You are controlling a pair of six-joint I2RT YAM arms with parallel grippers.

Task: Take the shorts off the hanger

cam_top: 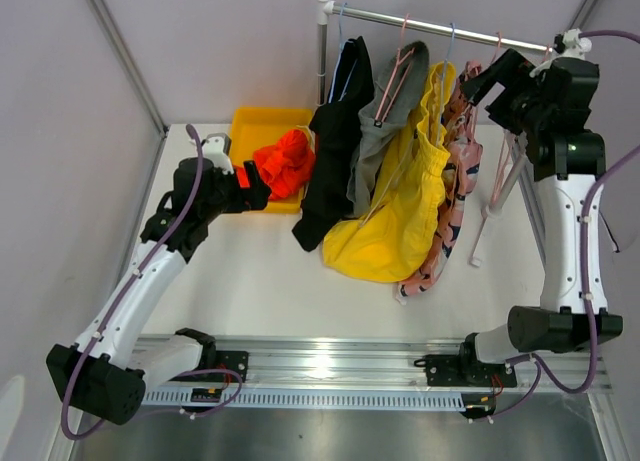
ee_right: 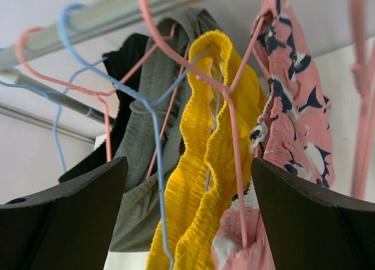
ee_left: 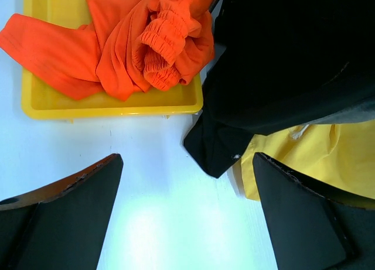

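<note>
Left arm (cam_top: 140,281) reaches forward and low, well below and left of the clothes rail (cam_top: 440,26). Left gripper (cam_top: 258,189) points toward the rail's left post, jaws spread wide, nothing between them. Right arm (cam_top: 565,231) stands upright beside the rail's right end. Right gripper (cam_top: 483,89) sits just under the rail, facing left, jaws wide apart, empty.

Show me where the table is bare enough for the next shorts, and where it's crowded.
Bare table: on the near side of the yellow tray, between the left arm and the yellow shorts. A narrower strip runs between the pink shorts and the right arm. Crowded: under the rail, where four shorts hang; orange shorts fill much of the tray.
</note>
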